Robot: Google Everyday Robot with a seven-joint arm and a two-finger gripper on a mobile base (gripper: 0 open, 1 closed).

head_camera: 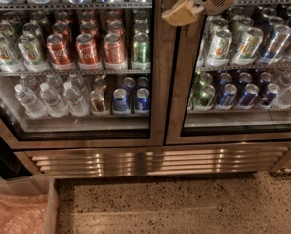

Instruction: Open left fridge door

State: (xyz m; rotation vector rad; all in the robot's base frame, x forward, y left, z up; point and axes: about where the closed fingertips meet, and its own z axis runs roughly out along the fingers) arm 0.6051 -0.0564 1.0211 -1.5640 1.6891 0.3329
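The left fridge door (77, 65) fills the left half of the view. It is a tall glass pane in a brushed bronze-steel frame, and it sits closed, flush with the cabinet. Through the glass, a shelf of red cans (87, 50) stands above a lower shelf with clear water bottles (50, 99) on the left and blue cans on the right.

The door's right-hand frame runs down the middle of the view, just beside the frame of the matching right door (243, 72), which shows green-white and blue cans. No handle is visible on either door.

The robot's pincer (187, 9) hangs at the top of the view, in front of this central strip and slightly over the right door's side. A tan pad points down and to the left. Whether the pincer is spread or pressed together cannot be told, and contact with the frame cannot be confirmed.

A ribbed steel grille (155, 160) lies below the doors, then speckled floor (184, 204), with a bin of pink material (23, 208) at the lower left.

The step in hand appears to be reaching the opening edge. To do it well, the pincer should probably shift left onto the left door's own frame, catch it firmly, and pull outward along the door's swing rather than straight back, avoiding the right door.
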